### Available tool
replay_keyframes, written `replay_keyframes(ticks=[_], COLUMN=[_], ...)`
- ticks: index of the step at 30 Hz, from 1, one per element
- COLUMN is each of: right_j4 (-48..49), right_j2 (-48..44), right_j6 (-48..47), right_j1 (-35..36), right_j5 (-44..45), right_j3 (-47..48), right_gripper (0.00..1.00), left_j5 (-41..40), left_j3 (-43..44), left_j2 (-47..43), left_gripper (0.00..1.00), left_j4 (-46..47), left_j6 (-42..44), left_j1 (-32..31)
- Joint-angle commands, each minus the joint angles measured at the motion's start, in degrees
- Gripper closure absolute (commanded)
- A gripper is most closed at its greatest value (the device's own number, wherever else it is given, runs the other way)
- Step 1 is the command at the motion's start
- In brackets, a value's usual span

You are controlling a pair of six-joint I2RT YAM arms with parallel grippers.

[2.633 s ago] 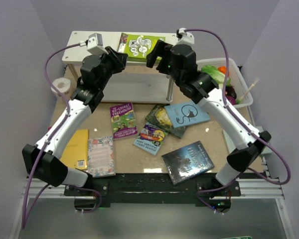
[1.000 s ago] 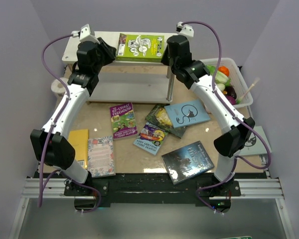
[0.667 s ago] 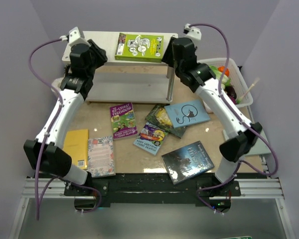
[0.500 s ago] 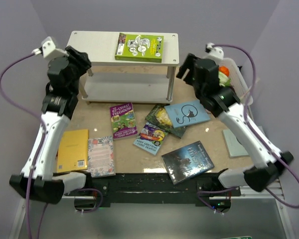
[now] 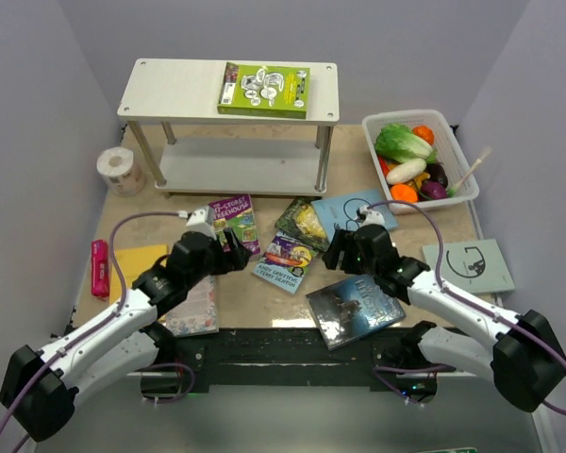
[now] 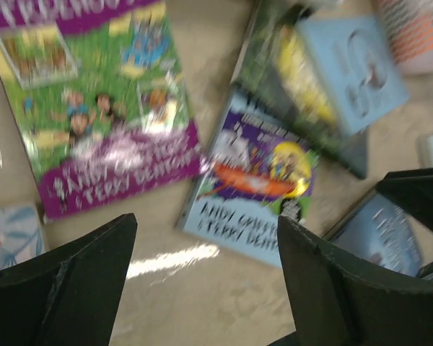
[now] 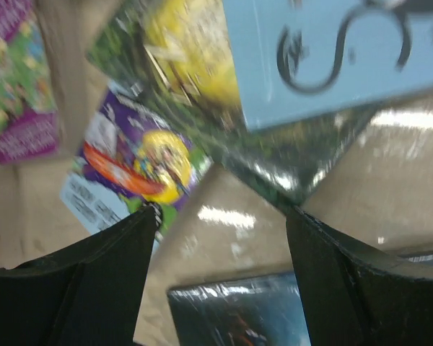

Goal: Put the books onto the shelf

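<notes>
One lime-green book (image 5: pixel 264 89) lies on the top board of the shelf (image 5: pixel 170 85). The other books lie flat on the table: purple (image 5: pixel 231 226) (image 6: pixel 94 108), dark green (image 5: pixel 304 225) (image 7: pixel 195 65), light blue (image 5: pixel 351 209) (image 7: pixel 332 50), small purple-and-blue (image 5: pixel 285 262) (image 6: pixel 260 187), dark grey (image 5: pixel 354 307) (image 7: pixel 238 317), yellow (image 5: pixel 137 262), pink floral (image 5: pixel 196 304), grey-green (image 5: pixel 467 264). My left gripper (image 5: pixel 230 251) (image 6: pixel 206 238) hovers open and holds nothing, low over bare table beside the purple book. Also open and holding nothing, my right gripper (image 5: pixel 338 253) (image 7: pixel 224 213) hangs above the dark grey book's far edge.
A white basket (image 5: pixel 457 193) of vegetables stands at the back right. A paper roll (image 5: pixel 120 170) sits left of the shelf, and a pink marker (image 5: pixel 99 267) lies at the left edge. The shelf's lower board (image 5: pixel 236 172) holds nothing.
Both arms have pulled back from the shelf and dropped low over the front of the table. The left gripper has opened. The lime-green book stays on the top board.
</notes>
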Motion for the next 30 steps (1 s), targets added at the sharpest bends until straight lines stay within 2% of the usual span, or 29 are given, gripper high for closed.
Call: replay_keyframes(ticks=[1, 4, 9, 11, 13, 18, 20, 24, 27, 30], right_j4=[11.5, 17.1, 22.0, 21.4, 22.3, 30.5, 30.8, 30.6, 27.4, 26.9], right_j2=[-3.5, -5.1, -2.2, -2.0, -3.3, -7.8, -9.5, -10.9, -7.1, -0.9], right_j6=[6.3, 10.0, 17.1, 19.3, 25.6, 38.4, 39.7, 36.2, 26.9, 19.8], right_j1=[0.1, 0.2, 0.1, 0.0, 0.0, -0.2, -0.3, -0.4, -0.4, 0.3], right_j5=[-7.2, -7.8, -8.8, -4.2, -1.6, 4.3, 6.6, 7.3, 3.2, -4.0], right_j3=[-6.9, -11.2, -16.1, -16.6, -19.5, -29.0, -29.8, -28.4, -22.9, -19.0], right_gripper=[0.23, 0.23, 0.23, 0.22, 0.22, 0.21, 0.21, 0.21, 0.22, 0.23], left_j5=[2.1, 3.3, 3.7, 4.2, 4.9, 6.6, 6.6, 6.7, 6.2, 4.6], left_j3=[-8.0, -12.7, -18.3, -19.3, -19.1, -16.8, -17.4, -19.8, -19.8, -17.1], left_j2=[-1.6, -4.1, -4.6, -2.6, 0.6, 5.0, 4.7, 2.4, 3.0, 7.6], left_gripper=[0.16, 0.17, 0.19, 0.20, 0.21, 0.23, 0.23, 0.23, 0.23, 0.25], left_j4=[3.9, 8.5, 17.3, 20.7, 23.3, 23.8, 24.1, 25.4, 25.8, 24.1], left_j6=[-5.6, -6.4, -9.5, -10.3, -10.5, -10.1, -10.1, -10.6, -10.4, -9.0], left_j1=[-3.0, -2.9, -3.0, -2.9, -2.9, -3.0, -3.0, -3.0, -3.0, -3.0])
